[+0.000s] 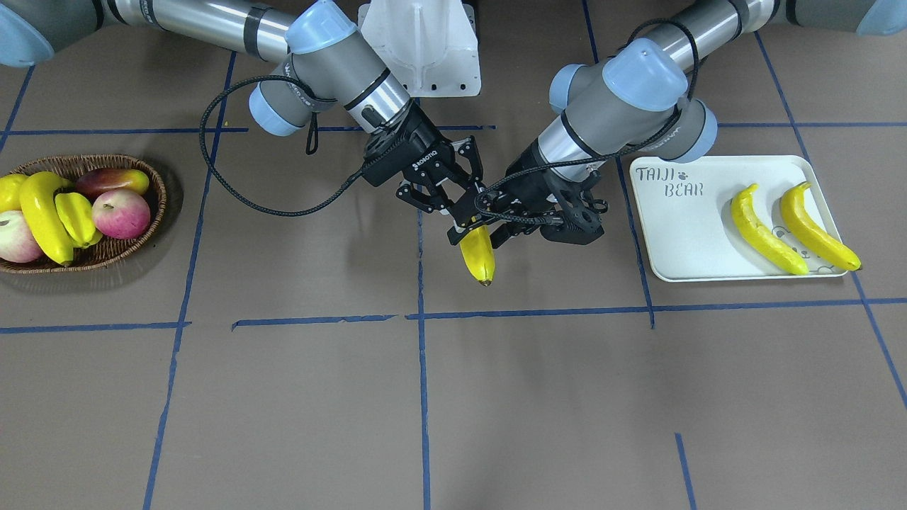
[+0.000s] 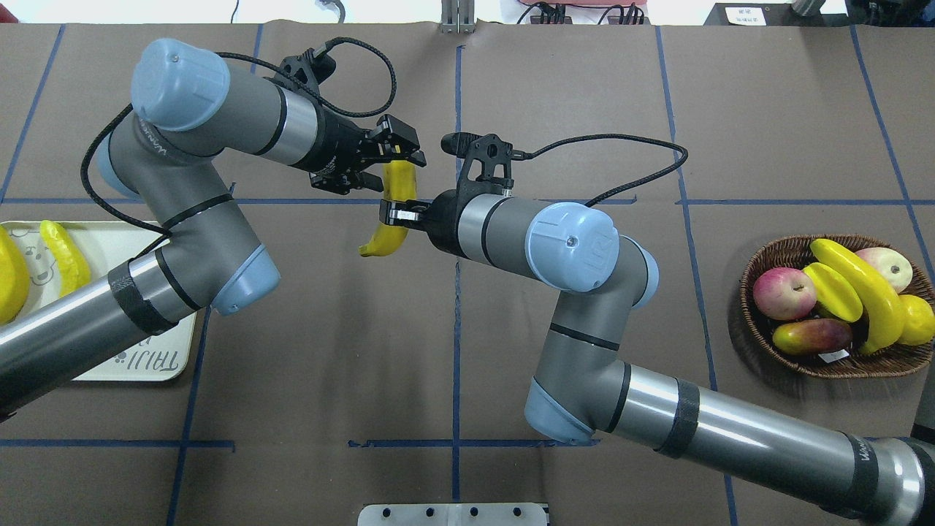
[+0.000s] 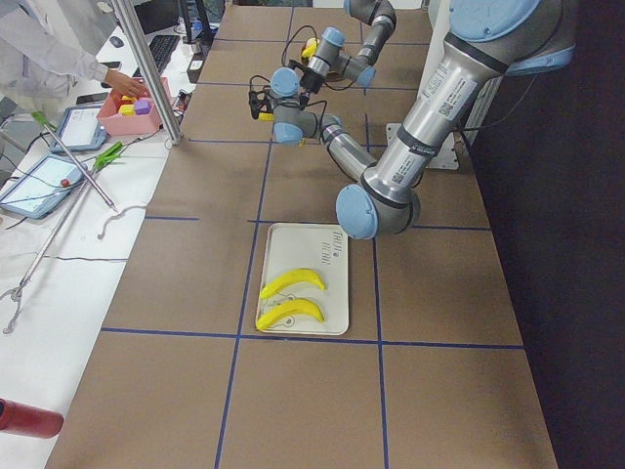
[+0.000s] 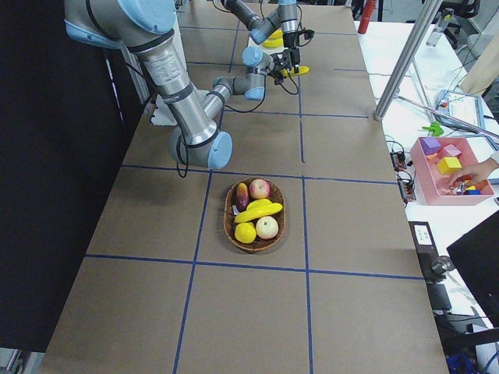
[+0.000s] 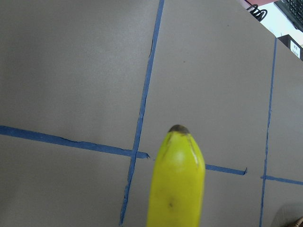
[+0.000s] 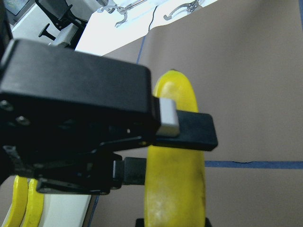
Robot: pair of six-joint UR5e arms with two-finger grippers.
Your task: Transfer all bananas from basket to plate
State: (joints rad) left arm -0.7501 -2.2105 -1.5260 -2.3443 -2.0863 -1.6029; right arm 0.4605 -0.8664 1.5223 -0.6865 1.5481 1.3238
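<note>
A yellow banana (image 1: 480,258) (image 2: 381,239) hangs in the air over the table's middle. My right gripper (image 2: 398,213) (image 1: 464,227) is shut on its middle; the banana fills the right wrist view (image 6: 175,189). My left gripper (image 2: 398,172) (image 1: 499,227) is open, its jaws on either side of the banana's upper end. The banana's dark tip shows in the left wrist view (image 5: 176,184). Two bananas (image 1: 765,234) (image 1: 815,230) lie on the white plate (image 1: 680,241) (image 2: 109,241). One banana (image 1: 42,219) (image 2: 855,292) lies in the wicker basket (image 1: 161,195) (image 2: 774,248).
The basket also holds a yellow starfruit (image 1: 76,216), two pink apples (image 1: 120,212), a red-green mango (image 1: 113,180) and a round yellow fruit (image 2: 917,318). The white robot base (image 1: 425,42) stands at the table's back. Blue tape lines cross the brown table.
</note>
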